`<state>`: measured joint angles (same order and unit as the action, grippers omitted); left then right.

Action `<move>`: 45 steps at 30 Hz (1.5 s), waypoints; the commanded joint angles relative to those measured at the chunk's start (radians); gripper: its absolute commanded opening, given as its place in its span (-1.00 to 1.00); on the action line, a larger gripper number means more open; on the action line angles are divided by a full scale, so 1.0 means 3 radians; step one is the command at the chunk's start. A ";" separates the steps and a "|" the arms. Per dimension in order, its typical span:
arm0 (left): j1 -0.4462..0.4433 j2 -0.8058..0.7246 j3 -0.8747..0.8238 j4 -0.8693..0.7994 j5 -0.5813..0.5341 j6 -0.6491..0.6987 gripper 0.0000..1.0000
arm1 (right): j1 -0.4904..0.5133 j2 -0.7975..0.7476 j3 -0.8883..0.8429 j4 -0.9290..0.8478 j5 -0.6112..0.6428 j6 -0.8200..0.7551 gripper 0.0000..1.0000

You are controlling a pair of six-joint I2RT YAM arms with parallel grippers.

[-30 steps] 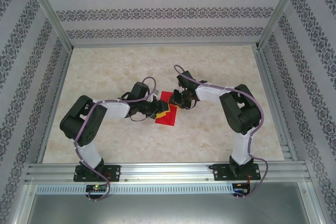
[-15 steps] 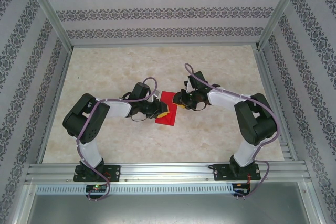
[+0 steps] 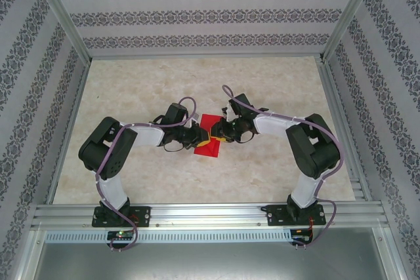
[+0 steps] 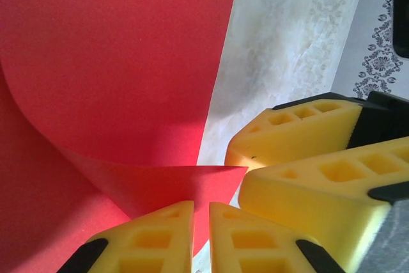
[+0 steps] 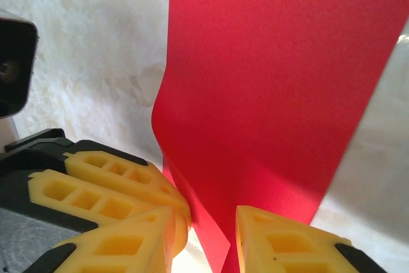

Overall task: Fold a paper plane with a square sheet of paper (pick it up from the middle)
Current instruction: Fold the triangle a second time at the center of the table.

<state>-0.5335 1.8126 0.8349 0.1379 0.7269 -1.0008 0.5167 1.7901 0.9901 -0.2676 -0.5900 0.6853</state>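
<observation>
Over the left part of the square sheet of paper (image 3: 209, 149), which lies flat on the table (image 3: 131, 83) apart from its lifted middle, the left gripper (image 4: 201, 215) has its yellow fingers almost together on a curled-up edge of the red sheet, seemingly pinching it. Over the sheet's right part, just beside it, the right gripper (image 5: 204, 222) stands with its fingers apart, and a raised fold of the sheet hangs in the gap between them.

A lab test booth: aluminium frame (image 3: 60, 18) around a marble-look tabletop (image 3: 131, 83) (wallpapered panels (image 3: 197, 11) as walls).
</observation>
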 commanded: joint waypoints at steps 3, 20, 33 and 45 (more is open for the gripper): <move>-0.0049 0.0002 0.0066 -0.0061 -0.0034 0.0036 -0.70 | 0.0016 0.0013 -0.0028 0.0082 -0.0097 -0.0080 -0.43; -0.0054 0.0018 0.0166 0.0083 0.0136 0.0021 -0.72 | -0.0050 0.0122 0.0014 -0.0038 0.0216 -0.0175 -0.89; -0.0073 0.0173 0.0299 0.0041 0.0161 0.0066 -0.74 | -0.0077 0.0228 0.0130 -0.0096 0.0387 -0.0228 -0.89; -0.0105 0.0274 0.0368 -0.0059 0.0130 0.0120 -0.75 | -0.0091 0.0272 0.0189 -0.0140 0.0412 -0.0257 -0.89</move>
<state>-0.5468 1.8717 0.9260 0.1337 0.7551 -0.9955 0.5011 1.8595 1.0203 -0.3027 -0.4877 0.6289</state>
